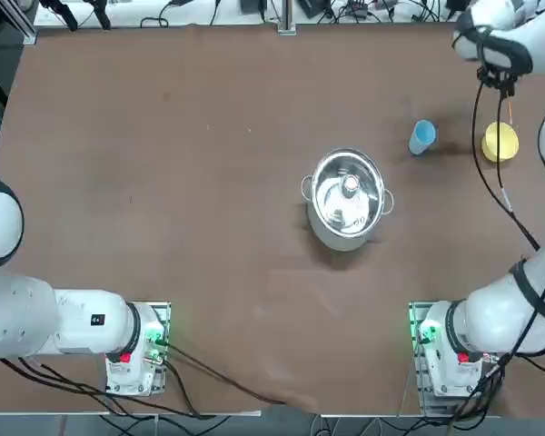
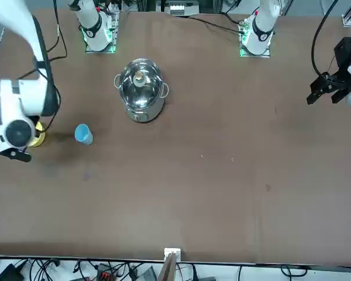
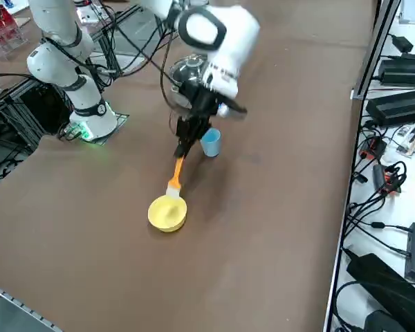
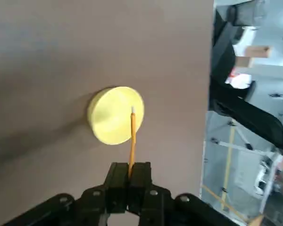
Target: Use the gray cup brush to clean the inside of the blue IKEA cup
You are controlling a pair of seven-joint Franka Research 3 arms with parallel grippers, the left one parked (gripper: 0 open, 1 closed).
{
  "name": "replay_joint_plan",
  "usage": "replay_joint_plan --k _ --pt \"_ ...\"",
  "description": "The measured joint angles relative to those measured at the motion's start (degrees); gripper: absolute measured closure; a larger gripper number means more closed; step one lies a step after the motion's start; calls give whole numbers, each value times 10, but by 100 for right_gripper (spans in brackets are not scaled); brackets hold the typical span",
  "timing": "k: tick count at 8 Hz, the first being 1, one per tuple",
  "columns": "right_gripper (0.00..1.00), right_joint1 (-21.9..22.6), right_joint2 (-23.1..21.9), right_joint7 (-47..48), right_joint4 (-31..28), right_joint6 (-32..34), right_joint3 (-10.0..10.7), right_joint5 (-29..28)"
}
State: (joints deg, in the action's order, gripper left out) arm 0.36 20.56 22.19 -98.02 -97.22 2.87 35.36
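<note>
The black two-finger right gripper [image 4: 132,170] was clamped on the orange handle of a slim brush with a pale grey head [image 3: 175,178], its fingers pointing down. The white right arm [image 1: 513,309] reached out from its base towards the far side of the table [image 1: 209,136]. There was one brush, its long axis slanting steeply down from the gripper, handle end up and head down towards the mouth of a yellow round cup [image 3: 167,214]; whether the two touched, I couldn't tell. Of cups there were two: the yellow one, and a small light-blue plastic cup [image 1: 422,137] standing upright near it. One shiny steel pot [image 1: 347,200], lidded, with two side handles, stood farther off, beyond the blue cup from the yellow.
</note>
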Motion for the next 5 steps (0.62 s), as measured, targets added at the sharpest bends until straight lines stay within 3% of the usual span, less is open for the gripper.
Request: replay_joint_plan --k 5 --pt "97 2 -42 -40 57 24 -7 -244"
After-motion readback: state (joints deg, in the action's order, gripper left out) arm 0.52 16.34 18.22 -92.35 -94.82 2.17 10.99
